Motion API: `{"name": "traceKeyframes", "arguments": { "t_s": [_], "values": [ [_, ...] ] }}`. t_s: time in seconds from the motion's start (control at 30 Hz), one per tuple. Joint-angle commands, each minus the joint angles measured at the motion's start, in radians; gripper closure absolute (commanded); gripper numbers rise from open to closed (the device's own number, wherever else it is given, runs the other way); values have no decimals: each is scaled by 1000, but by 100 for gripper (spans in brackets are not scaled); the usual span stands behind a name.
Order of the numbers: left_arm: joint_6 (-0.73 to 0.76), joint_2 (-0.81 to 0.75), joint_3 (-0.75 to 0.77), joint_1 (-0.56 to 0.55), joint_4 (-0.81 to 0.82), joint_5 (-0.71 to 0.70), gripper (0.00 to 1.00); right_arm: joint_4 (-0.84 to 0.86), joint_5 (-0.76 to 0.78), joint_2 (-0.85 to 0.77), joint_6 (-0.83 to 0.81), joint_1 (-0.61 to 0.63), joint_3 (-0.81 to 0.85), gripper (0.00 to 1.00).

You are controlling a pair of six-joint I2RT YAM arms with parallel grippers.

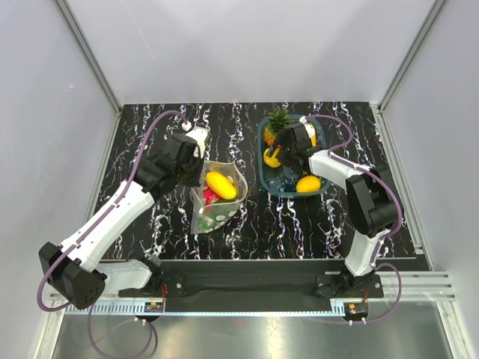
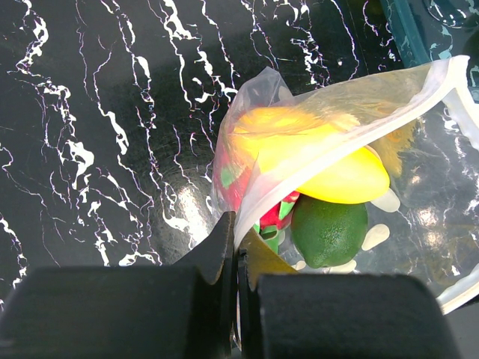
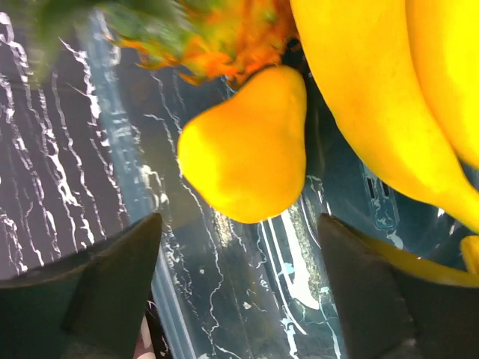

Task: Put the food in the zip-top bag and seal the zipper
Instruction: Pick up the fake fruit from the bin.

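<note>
The zip-top bag stands open on the black marbled table. It holds a yellow fruit, the pink-red dragon fruit and a green lime. My left gripper is shut on the bag's mouth edge, beside the whitish zipper. My right gripper is open and empty inside the teal basket. A yellow pear lies just ahead of its fingers, untouched.
The basket also holds a pineapple, yellow bananas and a yellow mango. The basket sits right of the bag. Grey walls enclose the table.
</note>
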Motion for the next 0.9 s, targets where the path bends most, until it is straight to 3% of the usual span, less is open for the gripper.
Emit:
{"name": "traceKeyframes", "arguments": {
  "t_s": [0.0, 0.03, 0.27, 0.7, 0.87],
  "values": [
    [12, 8, 12, 5, 16, 15, 98, 14, 22, -67, -47, 0, 17, 5],
    [14, 8, 12, 5, 16, 15, 98, 1, 21, -55, -79, -2, 30, 0],
    [14, 16, 10, 5, 16, 11, 98, -86, 4, 29, -302, -2, 155, 0],
    [14, 20, 10, 4, 11, 11, 98, -240, 70, 232, -236, -19, 343, 1],
    [14, 19, 10, 5, 12, 9, 98, -164, -11, 217, -215, -42, 277, 27]
  ]
}}
